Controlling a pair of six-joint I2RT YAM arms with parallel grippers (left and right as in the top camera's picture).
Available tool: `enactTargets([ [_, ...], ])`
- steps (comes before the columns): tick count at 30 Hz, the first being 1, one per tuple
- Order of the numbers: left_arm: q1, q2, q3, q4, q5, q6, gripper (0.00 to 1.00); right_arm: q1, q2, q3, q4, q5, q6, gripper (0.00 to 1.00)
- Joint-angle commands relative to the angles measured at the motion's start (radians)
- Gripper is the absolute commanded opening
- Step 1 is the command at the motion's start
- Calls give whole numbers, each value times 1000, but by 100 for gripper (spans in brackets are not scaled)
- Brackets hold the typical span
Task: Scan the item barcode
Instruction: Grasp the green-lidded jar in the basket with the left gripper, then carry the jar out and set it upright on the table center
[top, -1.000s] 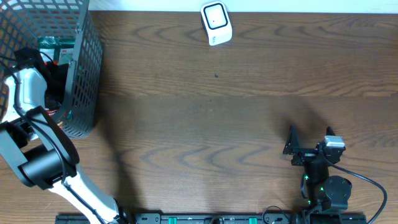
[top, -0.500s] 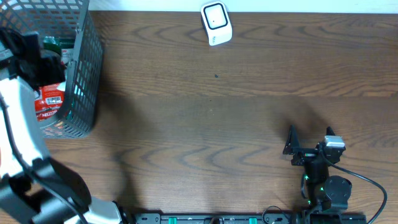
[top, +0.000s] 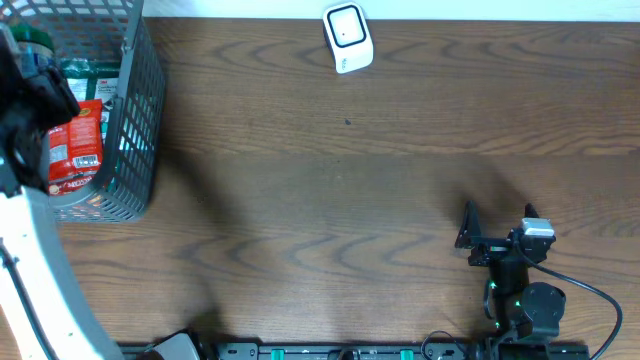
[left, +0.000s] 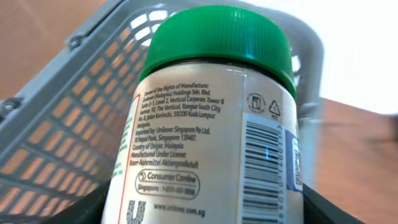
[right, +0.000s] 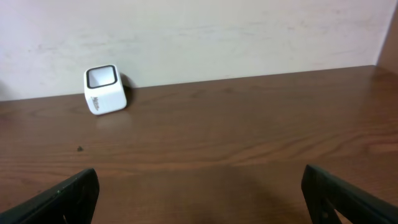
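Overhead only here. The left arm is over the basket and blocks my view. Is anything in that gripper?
Observer: Yes. In the left wrist view the left gripper is closed on a jar with a green cap.
Operator: Is the barcode showing?
Observer: Yes. The barcode runs down the right side of the label, on the side facing the wrist camera.
Operator: And the right side?
Observer: The right gripper is open with nothing between its fingers, and its camera has the white scanner in frame, upper left.
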Motion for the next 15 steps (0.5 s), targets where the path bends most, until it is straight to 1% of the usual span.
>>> enactTargets([
  [1,-11,-48,34,-6,182,-109,58,1,-2,-1,-3,2,-6,99],
  [3,-38,-63,34,-41,250,-159,57,1,-2,-1,-3,2,-6,99],
  [5,-76,-69,34,-80,274,-187,57,1,-2,-1,-3,2,-6,99],
  [10,-239,-70,22,-163,272,-205,57,1,-2,-1,-3,2,-6,99],
  [12,-325,-67,6,-176,246,-231,57,1,-2,-1,-3,2,-6,99],
  [15,-436,-57,-17,-184,156,-276,57,1,-2,-1,-3,2,-6,99],
])
